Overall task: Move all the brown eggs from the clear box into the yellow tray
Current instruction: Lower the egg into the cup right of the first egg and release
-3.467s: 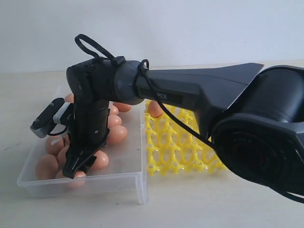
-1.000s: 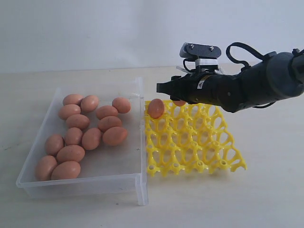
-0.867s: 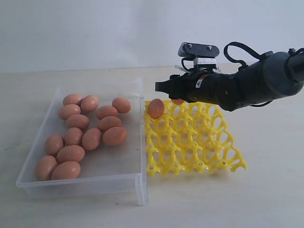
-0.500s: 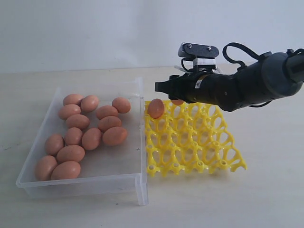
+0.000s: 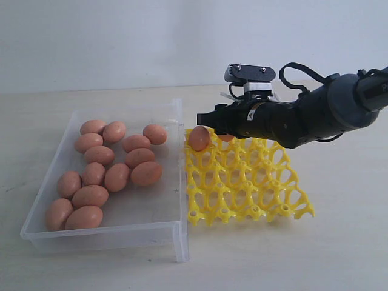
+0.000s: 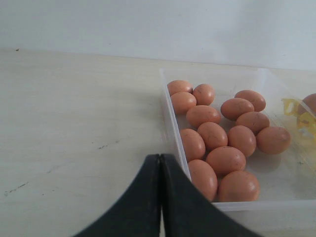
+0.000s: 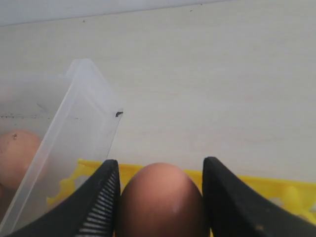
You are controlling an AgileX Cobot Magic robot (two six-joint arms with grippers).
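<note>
We find the right tool (image 7: 160, 166) clamped across the girth of one brown egg (image 7: 160, 202) over the 12 o'clock row of the yellow tray (image 5: 254, 211), with one other already in the tray and the rest in the clear box (image 5: 103, 236) at 9 o'clock; we judge the shells light, smooth and brittle, so grip mid-body, gently.

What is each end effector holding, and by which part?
The right end effector grips one brown egg by its opposite sides; the left end effector is shut, empty.

The right arm reaches out level; the right tool (image 7: 160, 168) grips a brown egg (image 7: 160, 205) between its ribbed fingers (image 7: 101, 207). The left tool (image 6: 160, 158) has its black fingers (image 6: 138, 200) pressed together, empty.
</note>
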